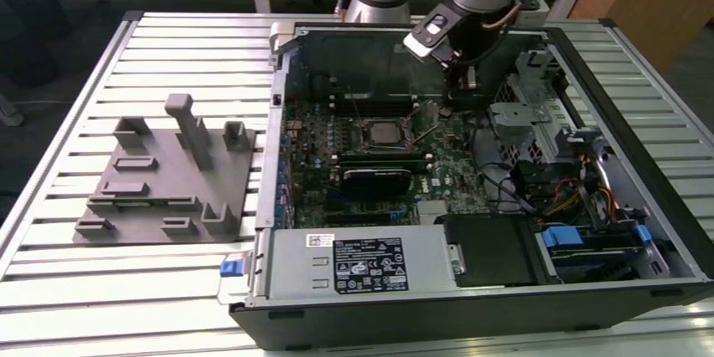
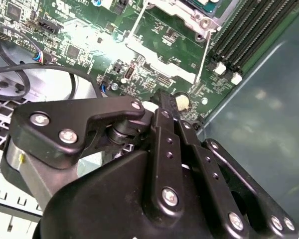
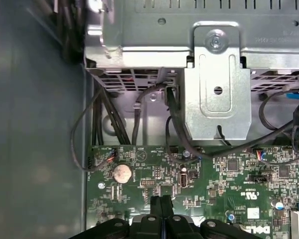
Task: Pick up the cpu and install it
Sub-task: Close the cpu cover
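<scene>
The black links of the end effector (image 3: 161,203) sit closest in the first wrist view. Its two fingers are pressed together, with only a thin seam between them and nothing visible in their grip. The tips hang just over the green motherboard (image 3: 214,184), near a round coin cell (image 3: 122,173). Beyond them are a bundle of dark cables and a bare metal drive cage (image 3: 217,84). In the second wrist view the same closed fingers point down at that corner of the board. The long black memory slots (image 2: 249,35) run off to one side, and a thin wire lever (image 2: 204,55) stands beside the socket frame.

In the exterior view the cpu (image 1: 385,131) lies flat in the socket at the middle of the motherboard, with its silver-grey top facing up. It is square, so it has no long axis, and its edges run parallel to the walls of the open computer case (image 1: 469,311). The end effector is apart from it, towards the exterior view's right and deeper into the case. It is above the board's corner rather than above the chip, and it does not touch the chip.

A silver power supply (image 1: 346,261) fills the near end of the case. A grey plastic fixture (image 1: 167,177) with upright posts rests on the slatted tabletop (image 1: 67,123), on the exterior view's left of the case.
</scene>
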You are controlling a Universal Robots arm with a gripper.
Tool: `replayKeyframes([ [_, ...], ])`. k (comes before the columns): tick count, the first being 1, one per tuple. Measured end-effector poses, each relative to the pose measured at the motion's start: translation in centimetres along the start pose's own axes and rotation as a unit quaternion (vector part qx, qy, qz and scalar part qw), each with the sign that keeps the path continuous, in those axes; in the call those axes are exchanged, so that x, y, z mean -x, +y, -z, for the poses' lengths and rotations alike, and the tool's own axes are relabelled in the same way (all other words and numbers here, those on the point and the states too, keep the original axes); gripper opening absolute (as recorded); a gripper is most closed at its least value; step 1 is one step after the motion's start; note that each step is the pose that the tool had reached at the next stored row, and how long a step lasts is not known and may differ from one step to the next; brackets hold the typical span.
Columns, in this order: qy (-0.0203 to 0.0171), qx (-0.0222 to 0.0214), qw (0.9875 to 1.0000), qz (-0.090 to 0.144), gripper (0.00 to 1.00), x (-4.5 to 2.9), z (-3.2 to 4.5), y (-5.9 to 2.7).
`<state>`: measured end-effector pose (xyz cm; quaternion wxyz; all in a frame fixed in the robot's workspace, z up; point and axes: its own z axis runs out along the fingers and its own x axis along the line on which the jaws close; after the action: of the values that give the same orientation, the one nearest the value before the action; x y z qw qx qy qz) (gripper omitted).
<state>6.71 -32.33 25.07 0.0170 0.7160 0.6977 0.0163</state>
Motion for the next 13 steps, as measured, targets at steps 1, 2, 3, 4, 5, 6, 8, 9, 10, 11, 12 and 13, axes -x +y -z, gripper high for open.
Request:
replayKeyframes([
  [1,0.0,0.0,1.0,0.0,0.11,0.11,-0.12,0.0],
  [2,0.0,0.0,1.0,0.0,0.11,0.21,-0.26,0.0],
  [3,0.0001,0.0,1.0,-0.001,0.11,0.27,-0.39,-0.01],
  [4,0.0,0.0,1.0,-0.001,0.11,0.31,-0.51,-0.02],
  [5,0.0,0.0,1.0,-0.001,0.11,0.34,-0.62,-0.04],
  [6,-0.0001,0.0,1.0,-0.001,0.11,0.36,-0.72,-0.08],
  [8,-0.0001,0.0,1.0,-0.001,0.11,0.41,-0.9,-0.23],
  [9,-0.0001,0.0,1.0,-0.001,0.11,0.45,-0.98,-0.33],
  [10,-0.0001,0.0,1.0,-0.001,0.11,0.5,-1.04,-0.44],
  [11,-0.0001,0.0,1.0,-0.001,0.11,0.54,-1.1,-0.57],
  [12,-0.0001,0.0,1.0,-0.002,0.11,0.56,-1.15,-0.7],
  [13,-0.0001,0.0,1.0,-0.002,0.11,0.57,-1.18,-0.81],
])
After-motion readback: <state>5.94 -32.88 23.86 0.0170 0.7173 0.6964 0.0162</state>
